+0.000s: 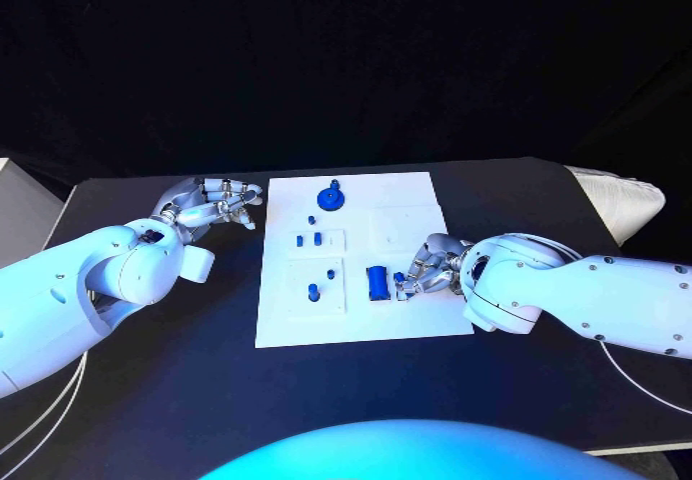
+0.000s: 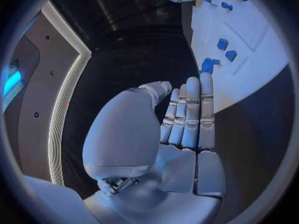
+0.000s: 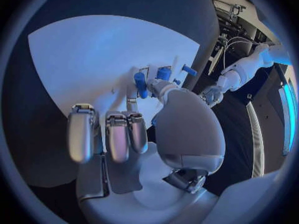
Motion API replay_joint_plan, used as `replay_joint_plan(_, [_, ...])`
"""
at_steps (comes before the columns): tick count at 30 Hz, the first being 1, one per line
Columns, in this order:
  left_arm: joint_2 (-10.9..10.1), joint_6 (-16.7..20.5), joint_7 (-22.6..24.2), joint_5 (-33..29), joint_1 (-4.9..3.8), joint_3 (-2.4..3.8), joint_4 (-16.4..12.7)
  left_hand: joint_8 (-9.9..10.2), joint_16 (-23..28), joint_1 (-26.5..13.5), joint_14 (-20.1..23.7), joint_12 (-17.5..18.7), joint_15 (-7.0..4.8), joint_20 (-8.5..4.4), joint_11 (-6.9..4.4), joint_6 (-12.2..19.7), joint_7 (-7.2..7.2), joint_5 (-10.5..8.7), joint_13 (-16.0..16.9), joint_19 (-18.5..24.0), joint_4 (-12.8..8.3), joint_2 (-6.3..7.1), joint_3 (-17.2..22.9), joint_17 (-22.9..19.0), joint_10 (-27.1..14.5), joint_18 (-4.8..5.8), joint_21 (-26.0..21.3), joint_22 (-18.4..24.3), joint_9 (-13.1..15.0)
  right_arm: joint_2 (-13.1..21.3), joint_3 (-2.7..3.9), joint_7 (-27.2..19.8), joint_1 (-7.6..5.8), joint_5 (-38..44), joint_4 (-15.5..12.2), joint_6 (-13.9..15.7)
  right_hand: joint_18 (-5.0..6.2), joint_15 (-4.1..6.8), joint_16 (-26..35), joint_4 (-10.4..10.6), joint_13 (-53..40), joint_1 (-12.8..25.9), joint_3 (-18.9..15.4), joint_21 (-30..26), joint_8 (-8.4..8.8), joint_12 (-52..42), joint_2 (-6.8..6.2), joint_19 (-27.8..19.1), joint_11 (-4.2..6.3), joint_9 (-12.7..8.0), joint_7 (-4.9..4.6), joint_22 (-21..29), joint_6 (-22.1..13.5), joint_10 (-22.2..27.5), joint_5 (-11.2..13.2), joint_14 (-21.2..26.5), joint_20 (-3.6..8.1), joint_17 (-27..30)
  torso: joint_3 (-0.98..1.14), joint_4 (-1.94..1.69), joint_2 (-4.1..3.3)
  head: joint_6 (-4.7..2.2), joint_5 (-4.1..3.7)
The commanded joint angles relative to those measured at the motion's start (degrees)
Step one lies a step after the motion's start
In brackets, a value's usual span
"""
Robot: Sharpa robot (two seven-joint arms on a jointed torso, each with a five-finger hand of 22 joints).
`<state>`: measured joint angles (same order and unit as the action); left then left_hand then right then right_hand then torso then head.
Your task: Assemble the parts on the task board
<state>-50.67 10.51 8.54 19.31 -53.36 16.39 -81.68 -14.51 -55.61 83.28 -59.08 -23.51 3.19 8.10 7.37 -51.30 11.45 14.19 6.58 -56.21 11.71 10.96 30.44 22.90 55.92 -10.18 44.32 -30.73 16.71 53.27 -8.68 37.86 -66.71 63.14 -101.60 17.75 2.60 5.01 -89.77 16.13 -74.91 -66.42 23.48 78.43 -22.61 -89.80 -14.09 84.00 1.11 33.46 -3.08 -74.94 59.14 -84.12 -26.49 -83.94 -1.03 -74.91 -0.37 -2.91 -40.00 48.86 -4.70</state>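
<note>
The right robot hand (image 1: 423, 268) hovers over the white task board (image 1: 418, 315), fingers curled beside a blue cylindrical part (image 1: 376, 282); whether it grips it is unclear. The left robot hand (image 1: 214, 207) hovers over the black worktop (image 1: 173, 380), its slightly bent fingers (image 2: 191, 119) holding nothing.

Left arm comes in low and bends up so the left hand (image 1: 214, 208) sits just off the task board (image 1: 418, 320), by its far corner on that side. Fingers (image 2: 190, 112) are slightly bent and pressed side by side, thumb alongside, nothing in it. Right arm reaches in from the other side, and the right hand (image 1: 426, 266) is over the board's near half, fingers (image 3: 118, 134) bent downward toward the surface. Can't tell if it's pinching anything.
</note>
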Motion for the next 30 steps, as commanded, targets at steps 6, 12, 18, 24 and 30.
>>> replay_joint_plan(6, [0.0, -1.08, 0.06, -0.05, 0.01, 0.05, -0.19, -0.23, 0.03, -0.15, -0.24, -0.2, -0.22, 0.04, -0.02, 0.05, -0.23, 0.15, 0.07, -0.49, 0.39, -0.26, 0.05, -0.07, -0.31, -0.36, -0.27, 0.05, -0.07, -0.19, -0.05, -0.41, 0.1, 0.07, -0.42, -0.77, -0.57, -0.1, -0.23, 0.49, -15.09, 1.24, -0.18, 0.54, 0.25, -0.2, 1.23, 4.59, 0.07, -0.07, -0.02, -11.23, 0.73, -5.88, -0.14, -6.06, 0.09, -15.09, 0.01, -0.03, -0.04, 0.06, 0.0])
replay_joint_plan(12, [-0.04, -1.15, -0.02, -0.02, 0.01, 0.05, -0.19, -0.24, 0.03, -0.18, -0.23, -0.23, -0.21, 0.06, -0.01, 0.05, -0.24, 0.17, 0.07, -0.51, 0.49, -0.36, 0.08, -0.08, -0.37, -0.36, -0.32, 0.09, -0.08, -0.15, -0.04, -0.72, 0.1, -0.23, -0.79, -0.88, -0.6, -0.09, -0.23, 0.49, -15.09, 1.4, -0.12, 0.74, 0.25, -0.2, 1.45, 4.62, 0.09, -0.08, -0.01, -11.31, 0.79, -5.88, -0.28, -6.06, 0.09, -15.09, 0.03, -0.01, -0.03, 0.22, 0.09])
replay_joint_plan(18, [-0.06, -1.22, -0.12, 0.05, 0.01, 0.05, -0.2, -0.24, 0.03, -0.18, -0.23, -0.23, -0.21, 0.06, -0.01, 0.05, -0.24, 0.17, 0.07, -0.51, 0.49, -0.36, 0.08, -0.08, -0.37, -0.36, -0.32, 0.09, -0.08, -0.1, -0.04, -0.83, 0.1, -0.39, -0.9, -0.94, -0.6, -0.09, -0.23, 0.49, -15.09, 1.73, -0.27, 0.73, 0.26, -0.2, 1.35, 4.62, 0.08, -0.09, -0.02, -11.31, 0.82, -5.88, -0.34, -6.06, 0.08, -15.09, 0.03, 0.04, -0.01, 0.28, 0.17])
replay_joint_plan(24, [-0.07, -1.22, -0.17, 0.08, 0.01, 0.05, -0.19, -0.24, 0.03, -0.18, -0.23, -0.23, -0.21, 0.06, -0.01, 0.05, -0.24, 0.17, 0.07, -0.51, 0.49, -0.36, 0.08, -0.08, -0.37, -0.36, -0.32, 0.09, -0.08, -0.01, -0.03, -1.08, 0.1, -0.42, -0.88, -0.8, -0.57, -0.13, -0.23, 0.54, -15.09, 3.27, -1.22, 0.55, 0.39, -0.2, 1.07, 4.61, 0.03, -0.2, -0.07, -11.28, 0.89, -5.88, 0.13, -6.06, 0.05, -15.09, 0.05, 0.06, 0.0, 0.33, 0.23])
replay_joint_plan(30, [-0.1, -1.16, -0.25, 0.13, 0.01, 0.05, -0.17, -0.24, 0.03, -0.18, -0.23, -0.23, -0.21, 0.06, -0.01, 0.05, -0.24, 0.17, 0.07, -0.51, 0.49, -0.36, 0.08, -0.08, -0.37, -0.36, -0.32, 0.09, -0.08, 0.31, -0.03, -1.79, 0.1, -0.43, -1.18, -0.28, -0.58, -0.14, -0.23, 0.46, -15.09, 4.85, -2.84, 0.57, 0.44, -0.2, 0.71, 4.61, 0.01, -0.23, -0.1, -11.34, 1.04, -5.88, -1.95, -6.06, 0.05, -15.09, 0.04, 0.05, -0.02, 0.42, 0.23])
